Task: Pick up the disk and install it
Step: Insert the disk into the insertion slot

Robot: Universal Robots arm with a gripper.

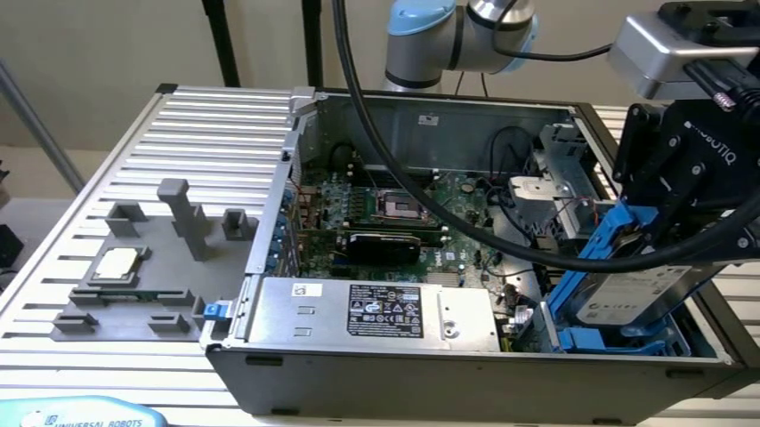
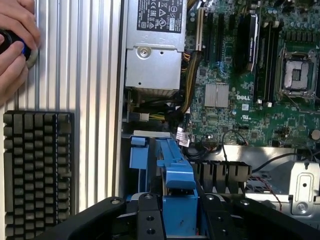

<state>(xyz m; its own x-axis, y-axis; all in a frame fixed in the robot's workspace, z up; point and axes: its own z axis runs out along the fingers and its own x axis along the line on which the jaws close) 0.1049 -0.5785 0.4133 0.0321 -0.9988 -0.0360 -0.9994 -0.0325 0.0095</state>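
The disk (image 1: 635,298), a silver-grey drive with a white label in a bright blue carrier frame, hangs tilted at the front right corner of the open computer case (image 1: 475,365). My gripper (image 1: 650,229) is shut on its upper blue edge, the lower end dipping into the blue drive cage (image 1: 588,338). In the wrist view the blue carrier (image 2: 175,167) runs straight out between my black fingers (image 2: 150,215), with my gripper (image 2: 182,212) closed on it above the cage's blue rail (image 2: 137,150).
The case holds a power supply (image 1: 356,307), a motherboard (image 1: 392,209) and loose cables (image 1: 522,258). A grey fixture with a small square chip (image 1: 116,264) lies on the slatted table. In the wrist view there are a keyboard (image 2: 37,165) and a person's hand (image 2: 15,45).
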